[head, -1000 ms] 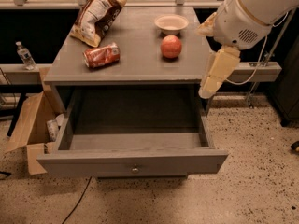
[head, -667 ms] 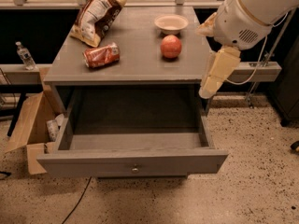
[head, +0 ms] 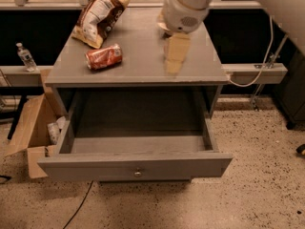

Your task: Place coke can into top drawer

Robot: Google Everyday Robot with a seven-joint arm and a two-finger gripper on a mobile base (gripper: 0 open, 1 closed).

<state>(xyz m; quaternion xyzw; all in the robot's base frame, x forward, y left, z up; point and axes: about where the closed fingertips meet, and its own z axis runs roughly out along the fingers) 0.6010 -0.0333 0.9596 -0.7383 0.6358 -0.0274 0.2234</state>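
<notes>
Camera view, looking down from the front at 1 grey cabinet with a flat cabinet top [head: 138, 73].

Hanging over the right-centre of that top, well back from its front edge: the gripper [head: 175, 56], pale yellow, blurred, pointing downward from a white arm [head: 188, 6] that enters from the upper right. Open. Nothing seen in its hold. Cannot tell whether it touches the surface below. Well apart from the can, off to that can's right.

Lying on its side on the top, left of centre: the coke can [head: 103, 57], red with white markings, long axis running roughly left to right. Just in front of a brown-and-white chip bag [head: 99, 17], which sprawls toward the back left corner. Not inside the drawer.

Pulled out toward the camera below the top: the top drawer [head: 136, 165], grey side walls and bottom in view, front panel nearest the lens with 1 small round knob [head: 137, 172] at its centre.

On the speckled floor at the left, beside the cabinet: 1 open cardboard box [head: 29, 128]. Above it on a ledge: 1 clear bottle [head: 25, 57], upright.
</notes>
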